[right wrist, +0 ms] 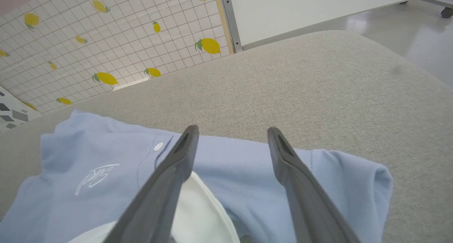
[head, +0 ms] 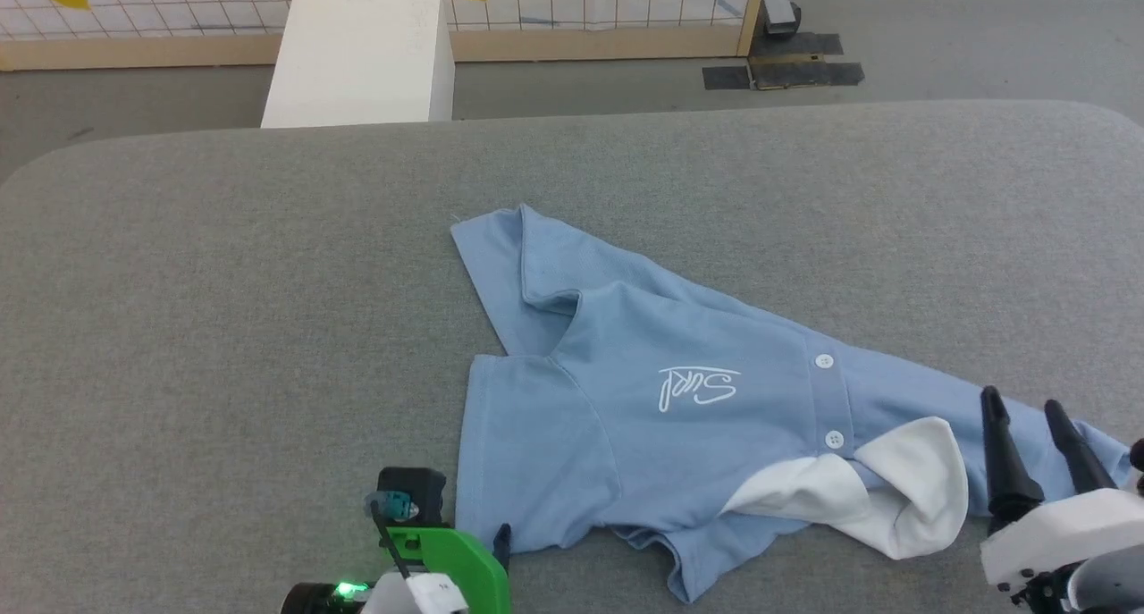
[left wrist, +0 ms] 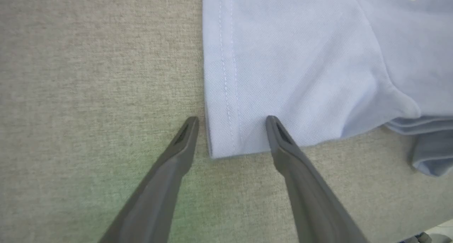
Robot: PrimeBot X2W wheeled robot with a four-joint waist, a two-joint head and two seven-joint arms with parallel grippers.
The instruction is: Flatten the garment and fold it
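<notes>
A grey surface [head: 223, 283] carries the shirt [head: 554, 435] on its near half, right of centre. Past the far edge a white box [head: 362, 60] stands on the floor before a lemon-print tiled wall [head: 554, 2], with black mats [head: 786, 60] to the far right, all well apart from the shirt.

The shirt lies rumpled. Its long axis runs from far left to near right. The white collar [head: 912, 480] is folded over at the near right, and the logo [head: 699, 387] reads upside down from the robot's side.

The left claw [left wrist: 231, 121] is released, its fingers astride the shirt's near-left corner. The right claw [head: 1023, 406] is released too, grasping nothing, above the shirt's right end just beside the collar.
</notes>
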